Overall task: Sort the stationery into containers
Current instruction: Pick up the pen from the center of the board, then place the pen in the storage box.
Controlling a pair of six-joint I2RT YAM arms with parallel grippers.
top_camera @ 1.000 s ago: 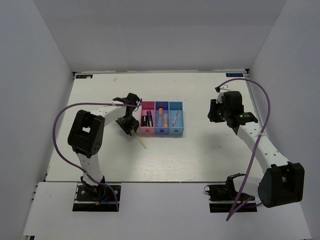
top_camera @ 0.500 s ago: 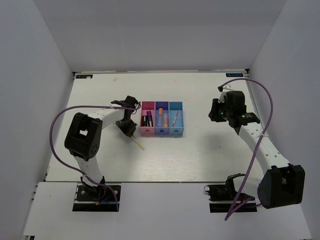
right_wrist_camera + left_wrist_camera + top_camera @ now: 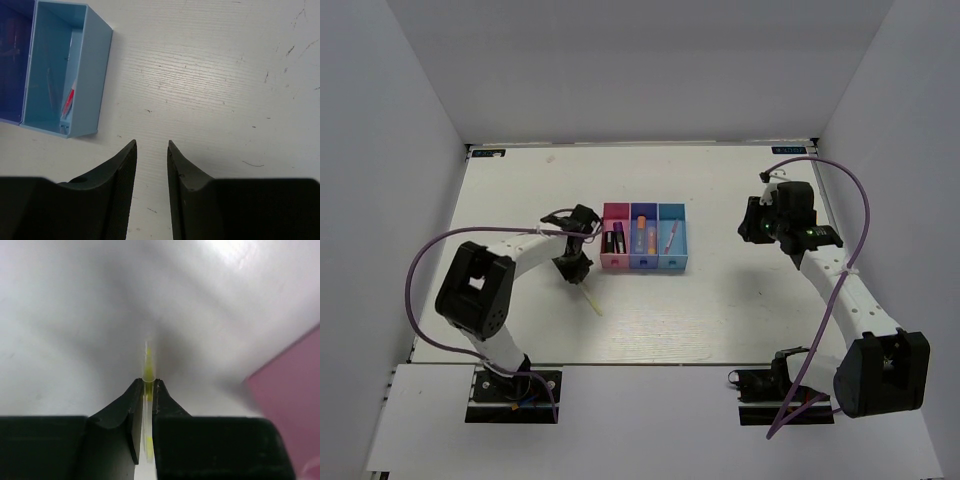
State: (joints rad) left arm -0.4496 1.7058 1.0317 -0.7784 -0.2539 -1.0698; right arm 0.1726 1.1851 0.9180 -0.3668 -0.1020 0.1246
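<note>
White table, walled on three sides (image 3: 720, 310): your left gripper (image 3: 574, 268) is pinched on the yellow pen (image 3: 592, 302) mid-table, just off the pink bin's (image 3: 616, 263) near-left corner. Your right gripper (image 3: 752, 226) hangs toward the right edge, jaws apart, empty.

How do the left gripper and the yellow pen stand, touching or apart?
Touching. The left wrist view shows the left gripper closed on the yellow pen, its jaws pressing both sides with no gap.
</note>
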